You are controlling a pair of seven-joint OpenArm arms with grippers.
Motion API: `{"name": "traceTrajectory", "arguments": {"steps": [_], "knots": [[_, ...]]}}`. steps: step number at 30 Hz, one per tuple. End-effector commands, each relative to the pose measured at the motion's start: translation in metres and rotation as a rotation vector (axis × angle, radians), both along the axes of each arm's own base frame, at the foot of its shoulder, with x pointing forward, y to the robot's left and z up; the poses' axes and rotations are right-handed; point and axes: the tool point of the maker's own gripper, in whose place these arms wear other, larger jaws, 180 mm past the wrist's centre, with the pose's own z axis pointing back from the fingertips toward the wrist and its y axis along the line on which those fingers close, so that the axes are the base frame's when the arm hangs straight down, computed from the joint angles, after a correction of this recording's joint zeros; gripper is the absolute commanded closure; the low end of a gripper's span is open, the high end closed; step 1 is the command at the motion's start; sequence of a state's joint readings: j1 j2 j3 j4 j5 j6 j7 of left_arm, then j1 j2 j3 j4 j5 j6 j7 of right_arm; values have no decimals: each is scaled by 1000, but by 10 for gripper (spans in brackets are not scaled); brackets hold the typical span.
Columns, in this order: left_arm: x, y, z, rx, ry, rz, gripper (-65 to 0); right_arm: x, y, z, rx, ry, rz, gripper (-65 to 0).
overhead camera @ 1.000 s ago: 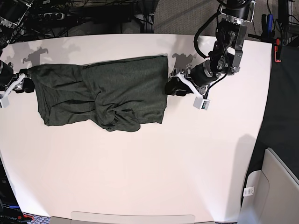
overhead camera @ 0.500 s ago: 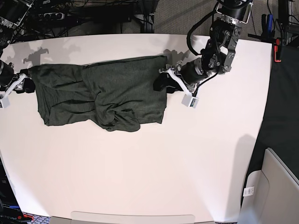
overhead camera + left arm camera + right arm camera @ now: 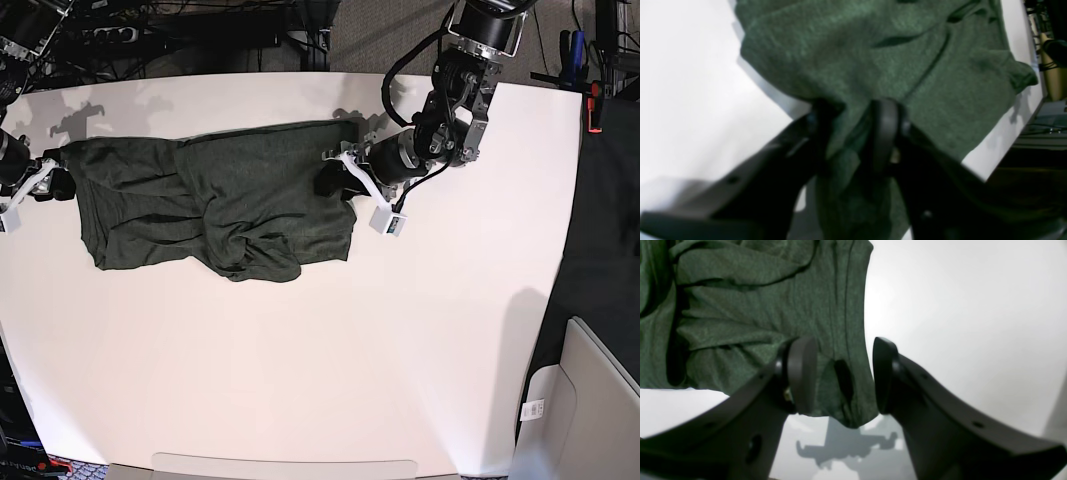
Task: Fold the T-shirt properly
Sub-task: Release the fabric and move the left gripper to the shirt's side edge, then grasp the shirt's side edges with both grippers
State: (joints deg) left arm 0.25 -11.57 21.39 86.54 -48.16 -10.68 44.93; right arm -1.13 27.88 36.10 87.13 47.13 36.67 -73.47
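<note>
The dark olive-green T-shirt point(image 3: 220, 195) lies spread and partly folded on the white table point(image 3: 350, 350), with a rumpled bunch at its near edge. At the shirt's right edge, my left gripper point(image 3: 328, 182) has its jaws drawn in on a bunched fold. In the left wrist view that cloth point(image 3: 873, 50) fills the gap of the left gripper point(image 3: 851, 133). My right gripper point(image 3: 52, 186) stands open at the shirt's left edge. In the right wrist view the shirt's hem point(image 3: 756, 306) runs between the spread fingers of the right gripper point(image 3: 840, 373), untouched by either pad.
Cables and dark equipment point(image 3: 200, 30) crowd the floor beyond the table's far edge. A red-handled tool point(image 3: 595, 100) hangs off the table's right side. A light grey bin or chair point(image 3: 590, 400) stands at the lower right.
The left arm has slid leftward from beside the shirt onto its right edge, and its jaws have narrowed onto the cloth. The right arm and the rest of the shirt have not moved.
</note>
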Motion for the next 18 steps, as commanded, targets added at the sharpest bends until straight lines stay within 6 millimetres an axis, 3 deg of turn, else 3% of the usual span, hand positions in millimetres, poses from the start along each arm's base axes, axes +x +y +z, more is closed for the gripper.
{"name": "traceTrajectory", "arguments": {"steps": [1,7,12,18], "knots": [[6,-1,7,-1,-21,-6,-137,7,-10,15,-37,-40,-2,-249],[8,3,7,6,-26,-1,-124,17,-27,12,-92,-11,-44,-250],[8,3,7,6,-26,0,-124,32,-22,-7,-14,40,-47,-255],[8,3,7,6,-26,0,-124,56,-1,-3,-56,9,92,-428]]}}
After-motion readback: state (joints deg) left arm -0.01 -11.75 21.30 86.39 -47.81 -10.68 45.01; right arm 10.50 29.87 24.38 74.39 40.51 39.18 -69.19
